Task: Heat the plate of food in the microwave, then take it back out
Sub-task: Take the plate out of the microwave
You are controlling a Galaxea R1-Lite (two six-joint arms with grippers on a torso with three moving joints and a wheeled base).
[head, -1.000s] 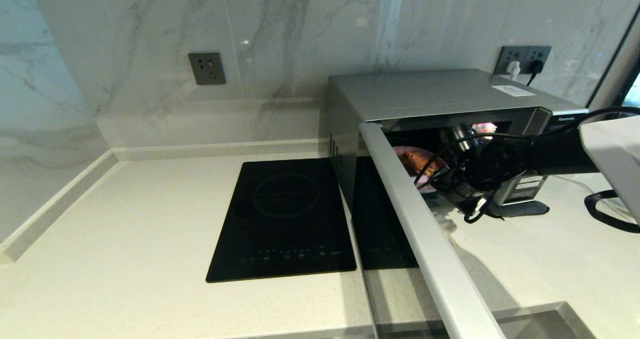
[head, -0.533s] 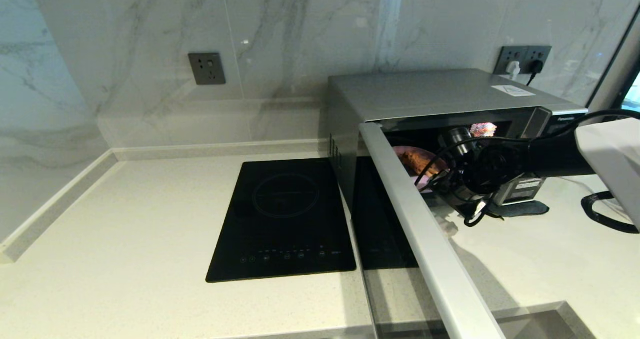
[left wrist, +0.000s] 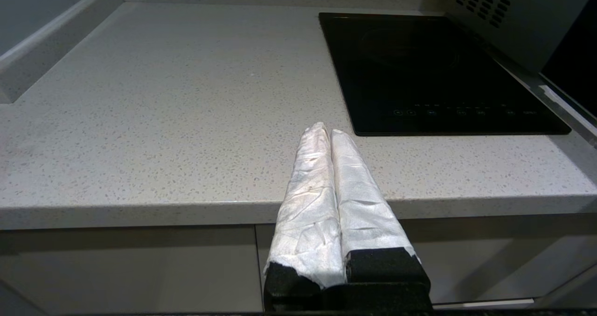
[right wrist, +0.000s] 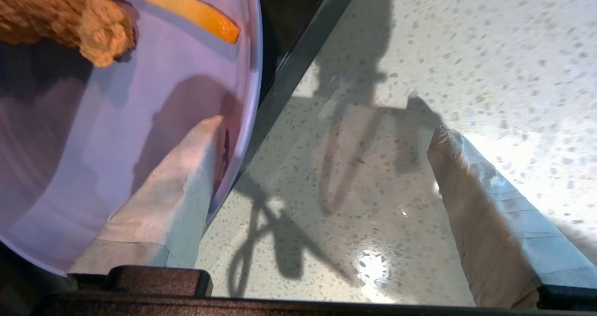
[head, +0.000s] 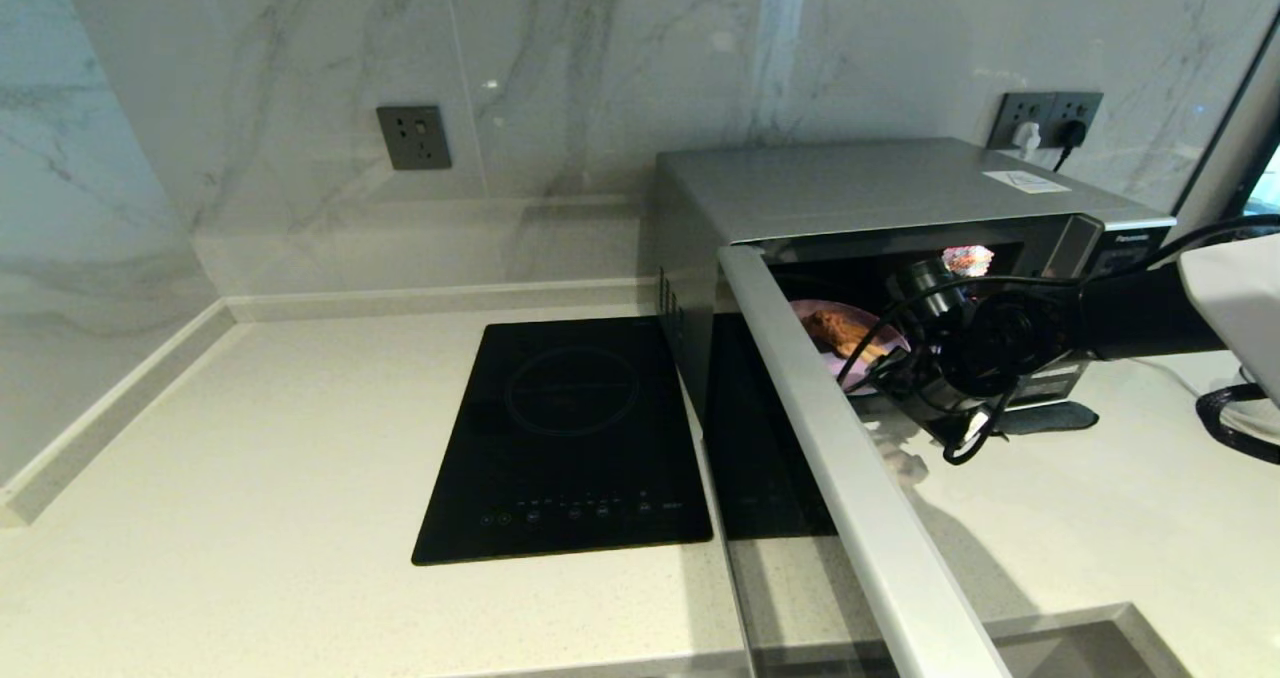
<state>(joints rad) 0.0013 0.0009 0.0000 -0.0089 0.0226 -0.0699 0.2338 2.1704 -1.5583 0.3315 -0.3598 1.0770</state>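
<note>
The silver microwave (head: 880, 183) stands at the back right with its door (head: 830, 438) swung wide open toward me. The lilac plate (head: 850, 353) with the golden-brown fried piece (head: 835, 330) sits at the mouth of the cavity. In the right wrist view the plate (right wrist: 163, 87) overhangs the dark front sill, carrying the fried piece (right wrist: 60, 22) and an orange strip (right wrist: 186, 8). My right gripper (right wrist: 326, 127) is open wide at the plate's rim: one finger (right wrist: 177, 181) lies over the plate's inside, the other (right wrist: 480, 204) is well clear above the counter. My left gripper (left wrist: 326, 129) is shut and empty at the counter's front edge.
A flat black induction hob (head: 570, 438) lies left of the microwave. The open door juts out across the counter toward its front edge. Wall sockets (head: 1045, 118) with plugs sit behind the microwave, and a black cable loop (head: 1225, 418) lies on the counter at far right.
The right gripper has drawn back slightly toward the right, and the plate has slid slightly forward at the front of the microwave cavity. The left arm has not moved.
</note>
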